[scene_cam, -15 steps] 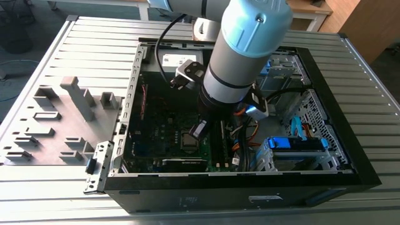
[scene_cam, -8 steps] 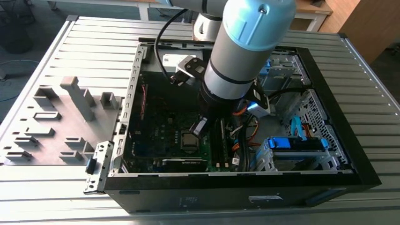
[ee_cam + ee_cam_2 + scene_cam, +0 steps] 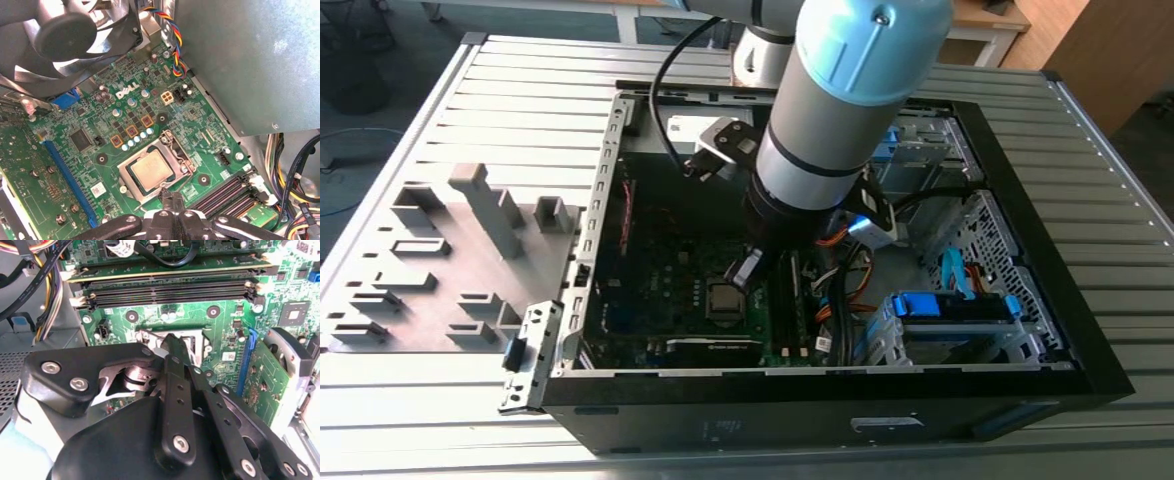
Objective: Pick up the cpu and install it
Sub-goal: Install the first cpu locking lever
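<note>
Pale silver-grey metal is seen on the top of the cpu [image 3: 150, 171], a thin square chip with no long axis; its edges are lined up with the socket frame [image 3: 176, 151], and it is seated flat inside that frame on the green motherboard [image 3: 200, 127], face up. One cpu is counted, and one socket. In the first wrist view the chip's lid looks plain and slightly dulled, with a dark border of socket around it. The gripper [image 3: 171, 200] is positioned just beside the socket edge, above the board; in both wrist views its dark fingers [image 3: 177, 357] are seen drawn close together at the tip, and nothing is seen held between them. Contact with the frame cannot be told. Beside the socket, dark memory slots [image 3: 170, 290] are seen running in parallel, roughly four. In the exterior view the arm [image 3: 834, 120] is lowered into the open black computer case [image 3: 1067, 350], which is laid on a slatted metal table [image 3: 454, 400].
</note>
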Robot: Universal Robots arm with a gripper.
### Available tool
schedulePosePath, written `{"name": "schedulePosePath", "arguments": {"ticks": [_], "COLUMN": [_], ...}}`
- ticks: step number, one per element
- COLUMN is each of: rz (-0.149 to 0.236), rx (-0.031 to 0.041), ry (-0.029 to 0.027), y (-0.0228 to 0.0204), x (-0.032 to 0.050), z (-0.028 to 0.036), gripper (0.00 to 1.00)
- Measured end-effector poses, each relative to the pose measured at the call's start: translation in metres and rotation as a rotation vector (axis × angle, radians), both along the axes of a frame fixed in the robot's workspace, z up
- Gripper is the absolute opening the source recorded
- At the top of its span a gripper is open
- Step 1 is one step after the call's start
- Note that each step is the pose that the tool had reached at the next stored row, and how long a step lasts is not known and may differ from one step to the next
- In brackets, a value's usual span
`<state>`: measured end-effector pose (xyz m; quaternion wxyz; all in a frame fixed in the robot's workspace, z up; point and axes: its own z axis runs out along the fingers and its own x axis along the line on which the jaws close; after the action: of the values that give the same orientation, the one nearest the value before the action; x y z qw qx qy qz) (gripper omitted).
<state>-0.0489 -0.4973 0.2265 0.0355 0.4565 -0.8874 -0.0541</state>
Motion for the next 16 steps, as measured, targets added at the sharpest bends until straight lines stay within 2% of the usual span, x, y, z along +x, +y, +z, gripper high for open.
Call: {"name": "schedulePosePath", "arguments": {"ticks": [8,13,16], "rz": [0.0,0.0,-0.001], "rx": [0.0,-0.0003,-0.0001], "ry": [-0.0012,-0.0097,-0.0109], "y": [0.0016,0.0012,0.0006], "x": [-0.0031,-0.0032,-0.0033], "z": [0.0004,-0.0067,-0.0115], "gripper": [0.11,0.11,0.11]}}
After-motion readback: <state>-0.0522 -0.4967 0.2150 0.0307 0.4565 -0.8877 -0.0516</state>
